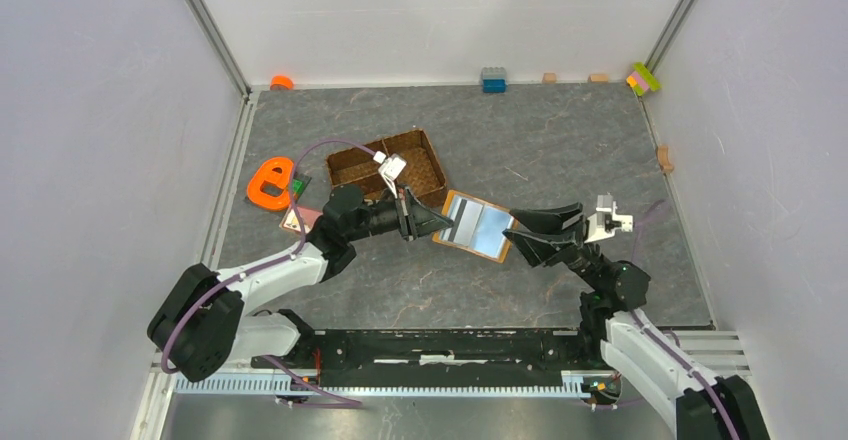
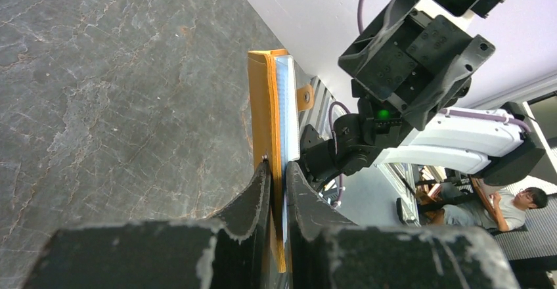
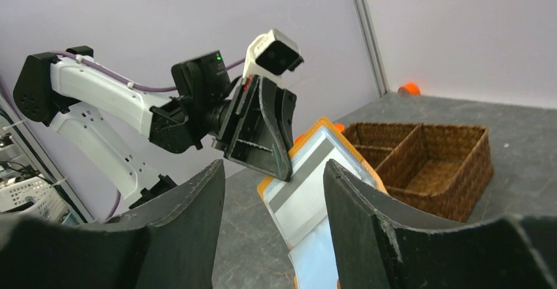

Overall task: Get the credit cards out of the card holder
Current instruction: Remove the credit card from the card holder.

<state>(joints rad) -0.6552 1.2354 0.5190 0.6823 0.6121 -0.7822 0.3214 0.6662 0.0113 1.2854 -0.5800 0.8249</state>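
The orange card holder (image 1: pixel 478 225) is held open in the air over the table's middle, its pale blue lining facing up. A pale credit card (image 3: pixel 309 184) with a grey stripe sits in its slot. My left gripper (image 1: pixel 441 222) is shut on the holder's left edge; in the left wrist view the orange cover (image 2: pixel 266 105) stands edge-on between the fingers of that gripper (image 2: pixel 278 171). My right gripper (image 1: pixel 513 242) is open just off the holder's right end. In the right wrist view its jaws (image 3: pixel 272 171) frame the holder (image 3: pixel 315 236) without touching it.
A brown woven divided tray (image 1: pixel 388 165) stands just behind the left gripper. An orange e-shaped toy (image 1: pixel 270 182) lies left of it. Toy bricks (image 1: pixel 493 80) line the back wall, with more (image 1: pixel 644 78) in the far right corner. Walls close in the table.
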